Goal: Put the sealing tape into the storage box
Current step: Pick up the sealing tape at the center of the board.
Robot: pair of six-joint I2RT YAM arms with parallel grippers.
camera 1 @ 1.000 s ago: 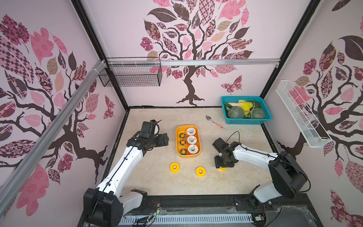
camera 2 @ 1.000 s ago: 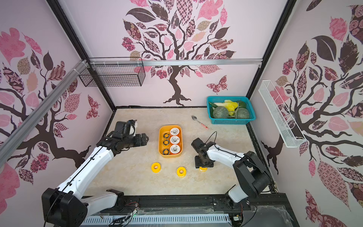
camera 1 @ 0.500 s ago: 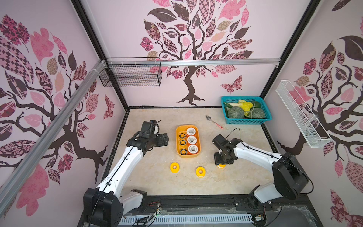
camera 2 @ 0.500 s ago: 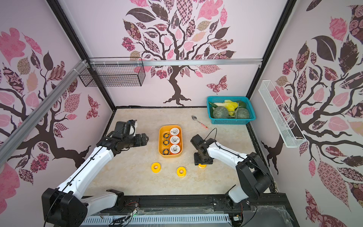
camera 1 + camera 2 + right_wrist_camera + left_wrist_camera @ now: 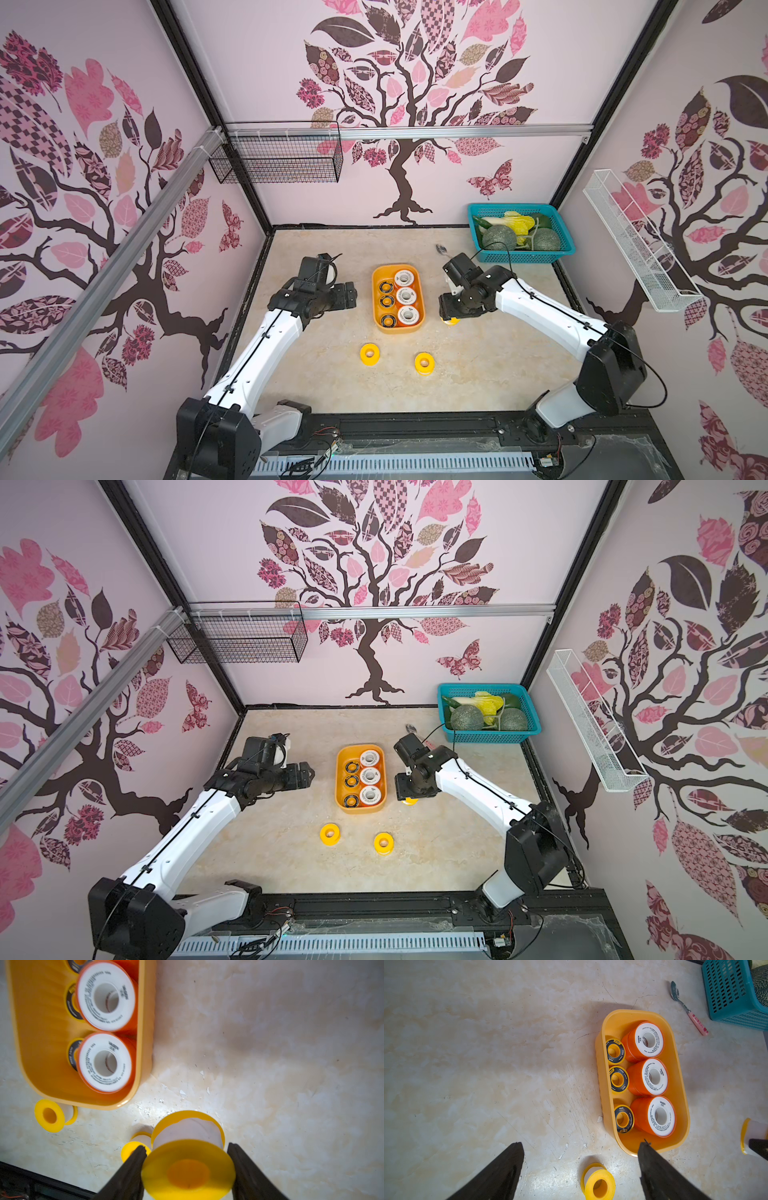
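Clock: I read it in the top views, centred on the storage box (image 5: 397,331), with twelve toward the back wall.
Nearest: two loose yellow rolls (image 5: 369,354) lie flat on the table (image 5: 311,386) at seven and five, apart from each other and from the box. Both are waiting to be collected.
Right gripper (image 5: 187,1147): at three, just beside the box's long wall. The jaws are about half open and clamped on the held yellow roll (image 5: 188,1174).
Grip: the fingers pinch the rim of its near flange, so I judge the hole face will go in looking upward.
Height: that roll is clear of the table.
Box: three orange rolls (image 5: 649,1040) fill the row nearer three. Three black rolls (image 5: 615,1051) fill the row nearer nine. All sit with their hole faces up.
Room: the floor looks nearly full, so I expect the yellow ones must sit on top or in the gaps.
Left gripper (image 5: 580,1145): at nine, jaws spread wide with nothing in them. I judge it is parked there to leave the box free.
Far: a spoon (image 5: 683,1004) lies at one and a teal basket (image 5: 523,257) of vegetables sits at two. Neither belongs to this job.
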